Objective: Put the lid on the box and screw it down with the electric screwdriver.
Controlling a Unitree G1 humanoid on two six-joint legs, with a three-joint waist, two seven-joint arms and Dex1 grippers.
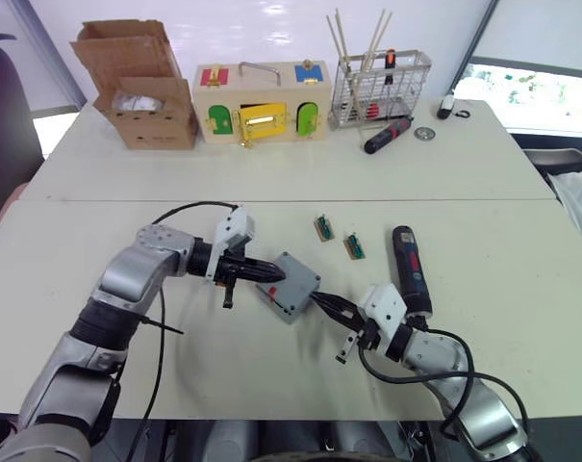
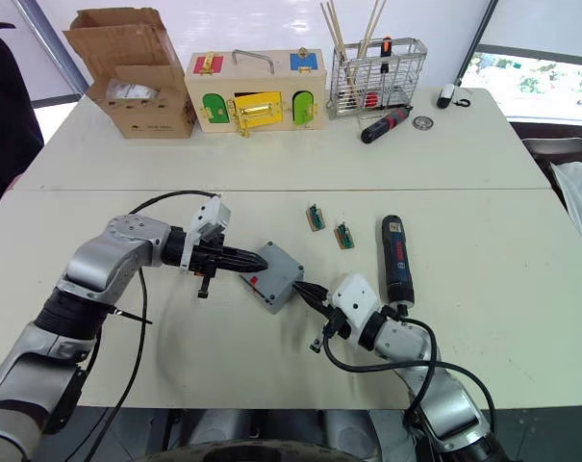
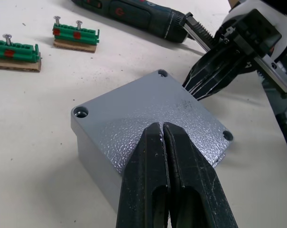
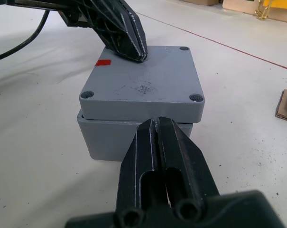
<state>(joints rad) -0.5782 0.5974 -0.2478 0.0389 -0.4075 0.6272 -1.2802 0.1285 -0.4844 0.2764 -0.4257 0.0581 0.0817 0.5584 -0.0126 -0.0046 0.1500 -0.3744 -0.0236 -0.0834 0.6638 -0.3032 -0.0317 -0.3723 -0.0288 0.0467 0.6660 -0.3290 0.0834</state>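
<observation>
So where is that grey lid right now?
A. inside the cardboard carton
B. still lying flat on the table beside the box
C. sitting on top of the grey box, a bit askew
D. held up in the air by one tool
C: the lid sits on the box, slightly twisted off its edges, with both closed tools, left tool and right tool, at its sides.

Along the table's far edge stood an open cardboard carton [image 1: 141, 91], a wooden box with coloured doors [image 1: 260, 101] and a wire basket [image 1: 380, 89] holding sticks.
</observation>
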